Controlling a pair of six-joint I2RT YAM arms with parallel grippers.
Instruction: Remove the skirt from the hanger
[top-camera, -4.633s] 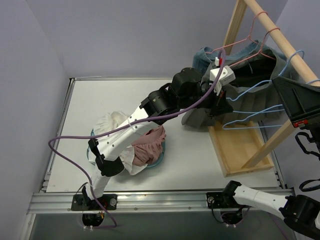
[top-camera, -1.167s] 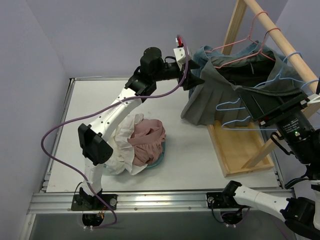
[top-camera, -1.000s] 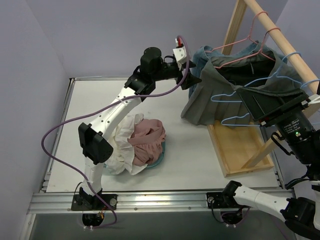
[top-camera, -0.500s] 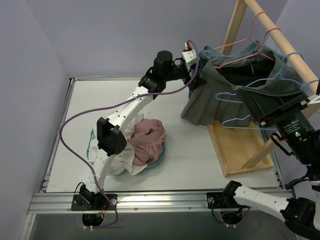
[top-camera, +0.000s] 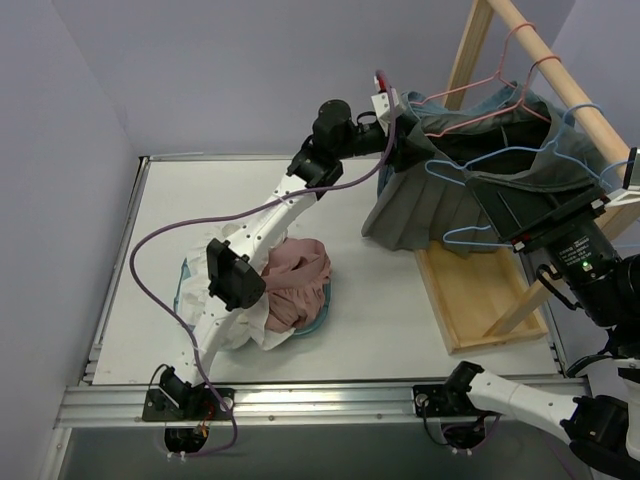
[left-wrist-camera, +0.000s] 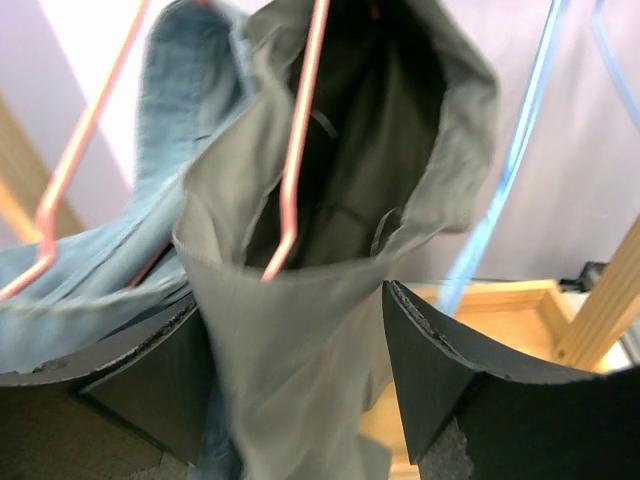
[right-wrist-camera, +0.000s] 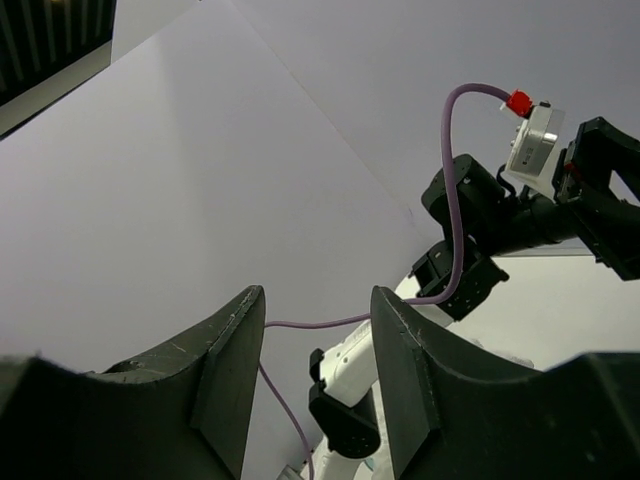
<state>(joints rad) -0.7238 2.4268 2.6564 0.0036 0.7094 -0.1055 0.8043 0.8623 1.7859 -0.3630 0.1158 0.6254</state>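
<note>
Left arm (top-camera: 265, 215) extended high, reaching skirt (top-camera: 415, 205)

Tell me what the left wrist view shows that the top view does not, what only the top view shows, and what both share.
Only left wrist: the edge of the skirt at its waist opening, between the open left jaws. Only top: the table, the clothes pile, the right arm, the rack's rail. Both: skirt, pink hanger, a blue hanger, the rack's wooden base.
</note>
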